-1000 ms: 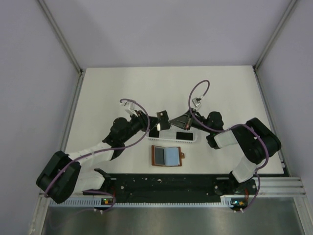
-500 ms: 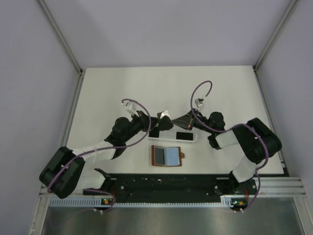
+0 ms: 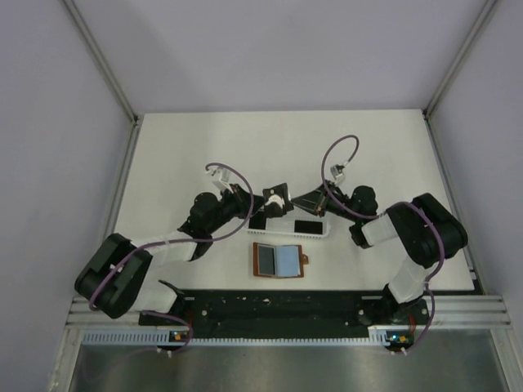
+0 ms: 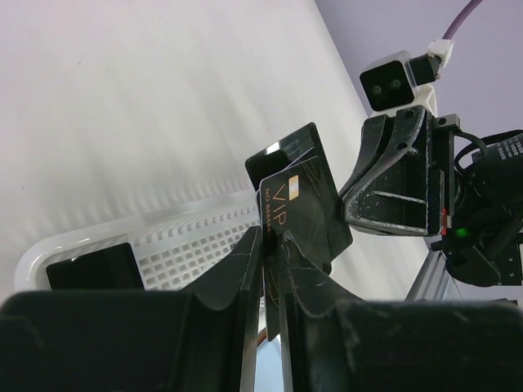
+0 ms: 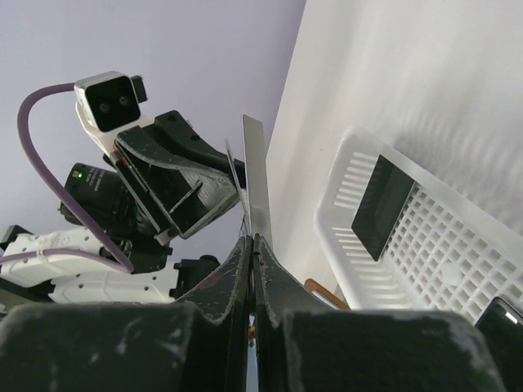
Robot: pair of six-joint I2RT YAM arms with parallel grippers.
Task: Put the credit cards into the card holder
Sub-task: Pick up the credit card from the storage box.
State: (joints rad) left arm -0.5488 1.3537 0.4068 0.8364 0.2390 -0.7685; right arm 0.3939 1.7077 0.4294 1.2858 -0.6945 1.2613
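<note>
My left gripper [image 3: 263, 198] is shut on one black credit card [image 4: 298, 184], printed "VIP", held above the left end of the white basket. My right gripper [image 3: 304, 198] faces it closely and is shut on a thin credit card seen edge-on [image 5: 254, 175]; its fingers [image 4: 384, 184] reach the right edge of the held cards. Two more black cards lie in the basket [image 3: 308, 226] [image 3: 257, 222]. The brown card holder [image 3: 280, 260] lies open, bluish pockets up, in front of the basket.
The white slotted basket [image 3: 325, 232] lies crosswise under both grippers and also shows in the left wrist view [image 4: 184, 241] and the right wrist view [image 5: 445, 245]. A black rail [image 3: 278, 310] runs along the near table edge.
My left gripper has moved a little down with its card. The card holder and the basket have not moved.
</note>
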